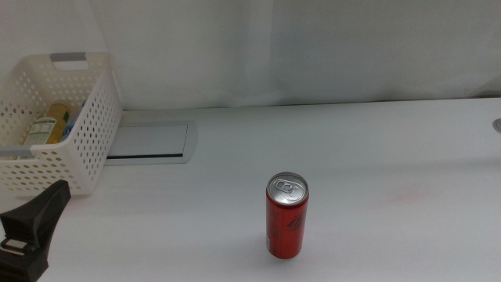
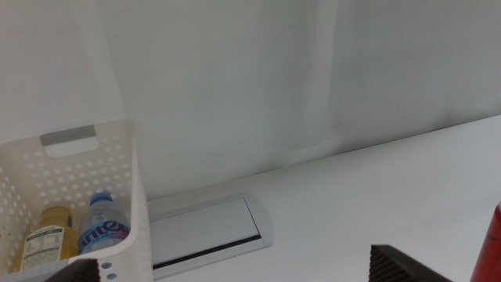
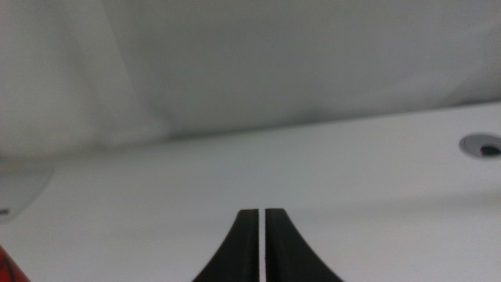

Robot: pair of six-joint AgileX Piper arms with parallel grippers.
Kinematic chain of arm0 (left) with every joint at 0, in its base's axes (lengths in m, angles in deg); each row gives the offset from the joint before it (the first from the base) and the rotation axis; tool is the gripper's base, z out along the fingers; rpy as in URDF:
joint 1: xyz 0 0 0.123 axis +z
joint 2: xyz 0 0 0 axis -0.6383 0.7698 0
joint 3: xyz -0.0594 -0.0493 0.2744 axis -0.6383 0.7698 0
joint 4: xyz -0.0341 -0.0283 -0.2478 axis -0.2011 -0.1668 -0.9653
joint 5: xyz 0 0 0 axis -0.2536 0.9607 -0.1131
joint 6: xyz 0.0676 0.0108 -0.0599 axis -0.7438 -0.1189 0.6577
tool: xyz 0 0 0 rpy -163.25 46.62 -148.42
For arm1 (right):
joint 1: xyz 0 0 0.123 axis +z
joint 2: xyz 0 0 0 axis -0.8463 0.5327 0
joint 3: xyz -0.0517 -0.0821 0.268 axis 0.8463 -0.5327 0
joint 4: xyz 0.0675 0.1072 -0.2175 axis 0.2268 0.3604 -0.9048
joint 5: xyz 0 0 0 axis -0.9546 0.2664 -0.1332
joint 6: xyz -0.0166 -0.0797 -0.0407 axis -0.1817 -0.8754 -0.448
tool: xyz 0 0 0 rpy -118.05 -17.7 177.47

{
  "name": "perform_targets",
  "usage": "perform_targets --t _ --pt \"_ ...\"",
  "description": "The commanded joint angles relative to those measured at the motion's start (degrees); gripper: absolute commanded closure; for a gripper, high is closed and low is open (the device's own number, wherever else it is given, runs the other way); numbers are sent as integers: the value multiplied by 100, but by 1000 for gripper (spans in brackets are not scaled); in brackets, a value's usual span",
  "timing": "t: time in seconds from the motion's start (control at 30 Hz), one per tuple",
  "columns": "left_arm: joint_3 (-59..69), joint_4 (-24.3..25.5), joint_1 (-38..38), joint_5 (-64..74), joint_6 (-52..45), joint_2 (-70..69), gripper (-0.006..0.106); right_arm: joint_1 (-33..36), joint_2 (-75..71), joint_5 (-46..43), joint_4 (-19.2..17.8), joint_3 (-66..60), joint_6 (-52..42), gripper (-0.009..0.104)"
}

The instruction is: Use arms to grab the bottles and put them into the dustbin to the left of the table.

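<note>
1. A white backdrop [image 1: 313,47] is seen across the 12 o'clock part of the middle view, behind the far edge of the table [image 1: 376,141]. Soft vertical folds are shown in it, and its lower edge is met by the tabletop.
2. A small round grey fitting [image 1: 497,124] is set into the tabletop at the 3 o'clock edge of the middle view and is cut off there. In the right wrist view it [image 3: 484,145] is shown blurred, with a dark centre.
3. A faint pinkish smear [image 1: 403,192] is seen on the tabletop toward 4 o'clock of the middle view's centre.
</note>
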Motion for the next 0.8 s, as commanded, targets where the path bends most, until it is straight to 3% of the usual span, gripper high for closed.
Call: perform_targets --t 0.0,0.1,0.2,0.37,0.4,0.5,0.77 --pt "30 -65 -37 -83 39 -9 12 -29 -590 221 66 -41 -22 98" --pt "51 -65 -37 -94 39 -9 12 -29 -1631 1114 -227 -41 -36 98" --pt "190 -394 -37 -199 -62 47 12 -29 -2187 1091 -330 -160 169 98" --pt "582 -1760 -40 -599 -1375 310 12 -29 -2468 975 -965 -441 152 98" --pt "676 -2282 -40 -829 -2022 457 12 -29 -2464 1144 -1050 -453 152 98" --pt "697 -2920 -40 -1038 -2526 775 12 -29 -2464 1357 -1218 -453 152 98" --pt "697 -3025 -814 -1443 -2725 1500 12 -29 -2464 1324 -1107 -453 167 98"
